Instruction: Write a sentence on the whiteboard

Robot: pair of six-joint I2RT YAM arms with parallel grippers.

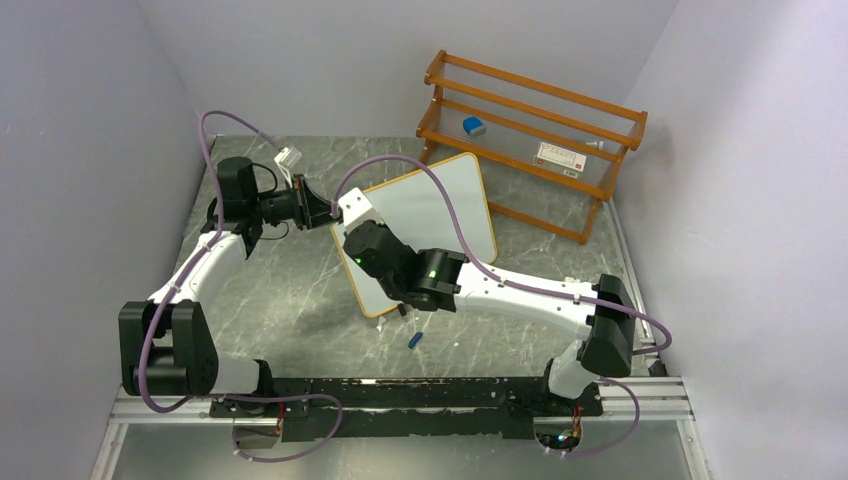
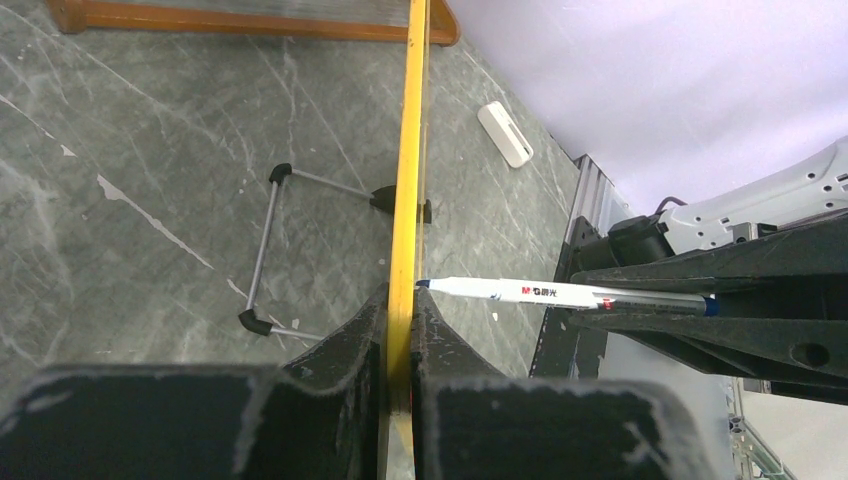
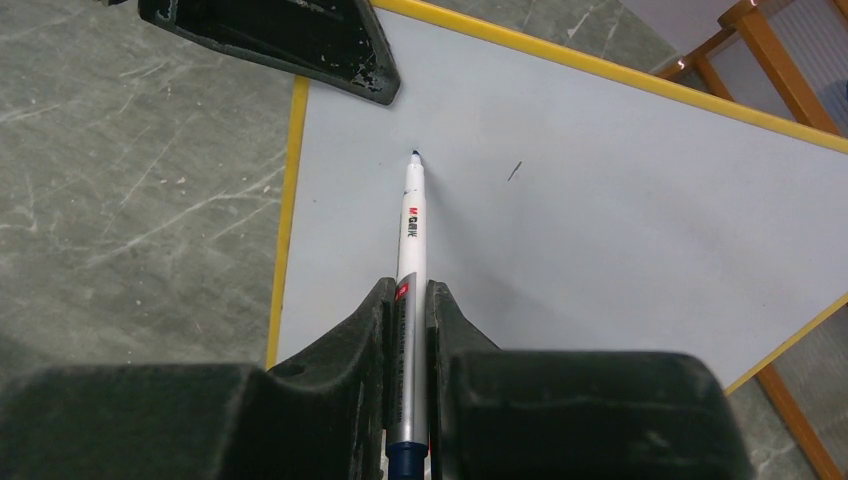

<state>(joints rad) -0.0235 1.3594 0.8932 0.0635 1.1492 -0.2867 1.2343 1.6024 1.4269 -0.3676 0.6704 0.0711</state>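
The whiteboard (image 1: 440, 205) stands propped in the middle of the table, with its yellow-orange frame seen edge-on in the left wrist view (image 2: 410, 150). My left gripper (image 1: 320, 212) is shut on the board's left edge (image 2: 400, 315). My right gripper (image 1: 352, 210) is shut on a white and silver marker (image 3: 412, 220) with a blue end. The marker tip rests at the board's face (image 3: 600, 200) near its upper left corner, close to the left gripper's finger (image 3: 290, 40). The marker also shows in the left wrist view (image 2: 560, 293). No sentence shows; the board bears only a short dark stroke (image 3: 513, 171).
A wooden rack (image 1: 530, 130) stands behind the board, holding a blue eraser (image 1: 474, 126) and a white labelled box (image 1: 558, 155). A small blue cap (image 1: 415, 339) lies on the table in front of the board. The board's wire stand (image 2: 262, 250) sticks out behind it.
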